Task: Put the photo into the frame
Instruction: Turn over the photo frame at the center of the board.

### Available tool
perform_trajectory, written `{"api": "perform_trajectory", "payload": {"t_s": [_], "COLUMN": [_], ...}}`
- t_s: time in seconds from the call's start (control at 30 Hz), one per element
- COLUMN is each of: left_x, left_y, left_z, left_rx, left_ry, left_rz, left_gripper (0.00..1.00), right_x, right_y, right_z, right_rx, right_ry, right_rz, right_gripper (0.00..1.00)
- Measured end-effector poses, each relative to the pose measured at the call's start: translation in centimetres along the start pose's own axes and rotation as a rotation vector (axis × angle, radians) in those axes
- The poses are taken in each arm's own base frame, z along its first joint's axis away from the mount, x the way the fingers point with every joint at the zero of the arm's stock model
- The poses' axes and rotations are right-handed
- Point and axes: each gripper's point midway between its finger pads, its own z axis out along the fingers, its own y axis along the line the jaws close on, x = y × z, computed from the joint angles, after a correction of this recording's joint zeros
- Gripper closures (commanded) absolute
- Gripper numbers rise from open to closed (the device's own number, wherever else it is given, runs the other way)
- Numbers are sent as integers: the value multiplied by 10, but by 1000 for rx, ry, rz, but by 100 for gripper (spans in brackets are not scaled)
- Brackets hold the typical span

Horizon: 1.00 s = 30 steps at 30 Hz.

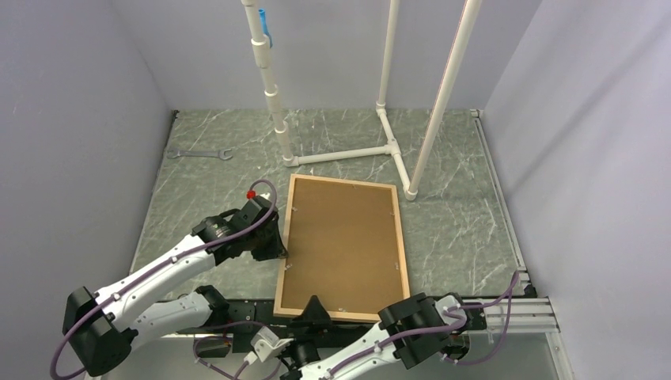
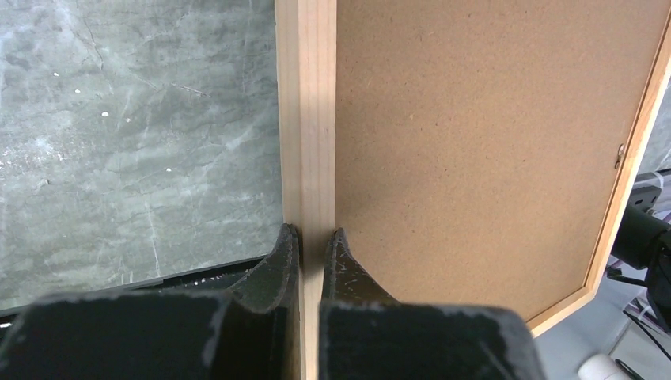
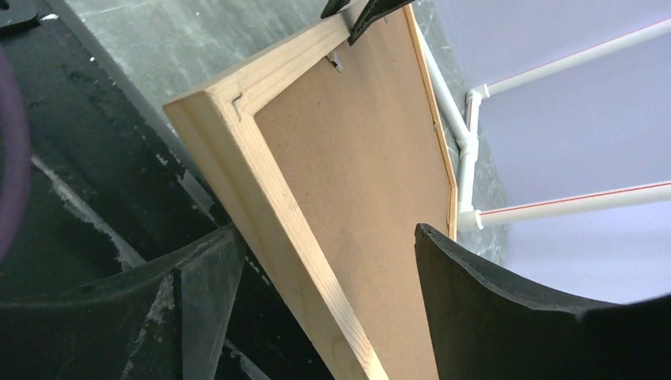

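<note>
Frame (image 1: 402, 237), back up, hardboard backing panel (image 1: 344, 241) seated in it; photo unseen. Left gripper (image 2: 310, 237) is clamped on the side strip between its fingers. Right gripper (image 3: 326, 235) stands with jaws apart astride the near strip. Probable step: securing the frame; next, close squarely on that strip.

The grey marbled table (image 1: 459, 229) bears a wrench (image 1: 199, 153) at far left; a white pipe stand (image 1: 348, 154) behind; a wooden frame (image 1: 344, 183) lying back-up in front.
</note>
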Motion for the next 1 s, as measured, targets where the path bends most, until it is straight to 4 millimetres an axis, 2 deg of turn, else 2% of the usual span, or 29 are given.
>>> {"api": "perform_trajectory", "payload": {"t_s": [0.13,0.3,0.4,0.43,0.5,0.53,0.57,0.67,0.73,0.83,1.0], "left_x": [-1,-6,-13,-17,-22,-23,-24,-22,-19,-20,-34], "left_y": [-2,-8,-17,-22,-28,-30,-30,-31,-32,-31,-28], "left_z": [-4,-7,-10,-13,-19,-21,-22,-24,-26,-31,-58], "left_rx": [16,45,79,97,122,129,131,139,147,152,160], "left_ry": [-12,-37,-62,-73,-91,-98,-102,-96,-87,-99,-194], "left_rz": [0,-13,-16,-16,-13,-10,-8,-10,-2,3,32], "left_gripper": [100,100,95,92,77,67,52,25,18,13,8], "right_x": [1,2,4,4,4,3,3,1,-2,-10,-28], "right_y": [-9,-18,-26,-29,-33,-34,-35,-36,-37,-41,-46], "right_z": [9,18,18,17,17,17,18,19,20,21,19], "right_rx": [30,59,68,72,80,83,85,91,94,95,83], "right_ry": [4,7,10,11,8,6,5,-1,-3,-3,-3], "right_rz": [27,31,-78,-116,-176,-193,-194,-189,-185,-182,-164], "right_gripper": [36,68,77,79,82,84,85,92,94,96,98]}}
